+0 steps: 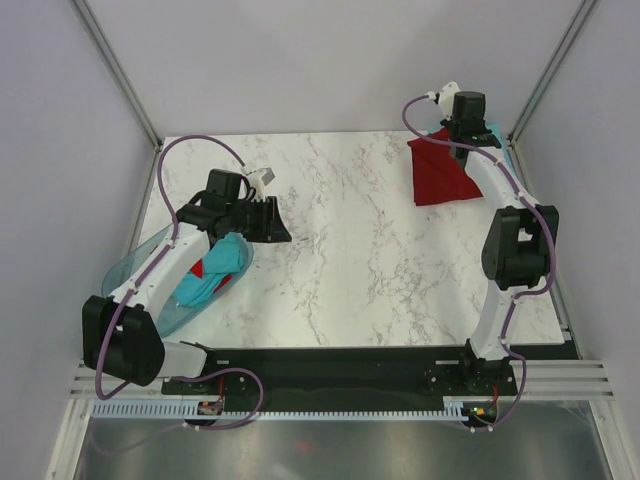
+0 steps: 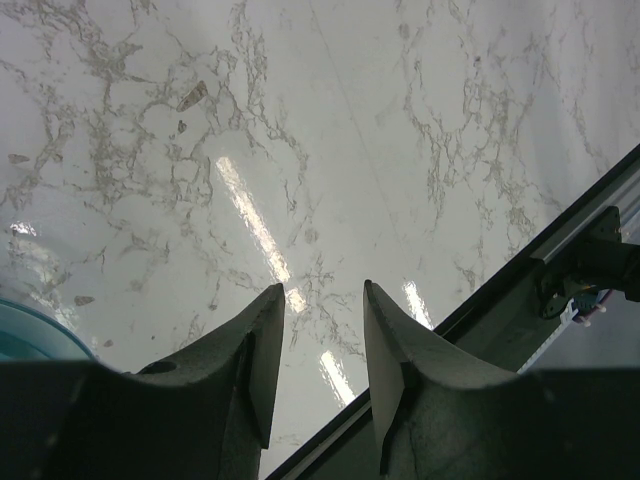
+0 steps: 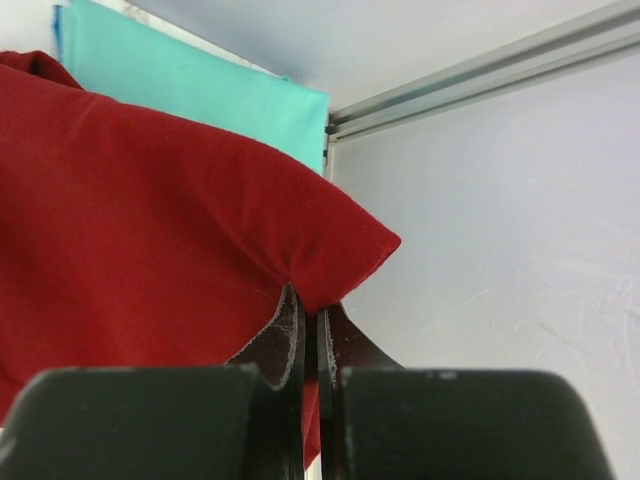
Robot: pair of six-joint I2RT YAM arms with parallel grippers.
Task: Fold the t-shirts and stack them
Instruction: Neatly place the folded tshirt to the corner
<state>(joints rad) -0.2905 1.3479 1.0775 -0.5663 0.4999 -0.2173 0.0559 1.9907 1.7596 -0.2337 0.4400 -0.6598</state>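
Right tool [image 3: 310, 312], its fingers pressed together, pinched a folded edge of the red tee [image 3: 150, 230] at the far right corner of the marble-patterned bench [image 1: 350, 250]. A teal tee [image 3: 200, 90] lay just behind the red one, towards the corner post. Left tool [image 2: 322, 292], jaws parted and holding nothing, hung above bare bench on the left side. Beside it, a translucent basin [image 1: 125, 268] at the left bench edge held a second teal tee [image 1: 218, 268], with a red scrap [image 1: 198, 268] of cloth showing against it.
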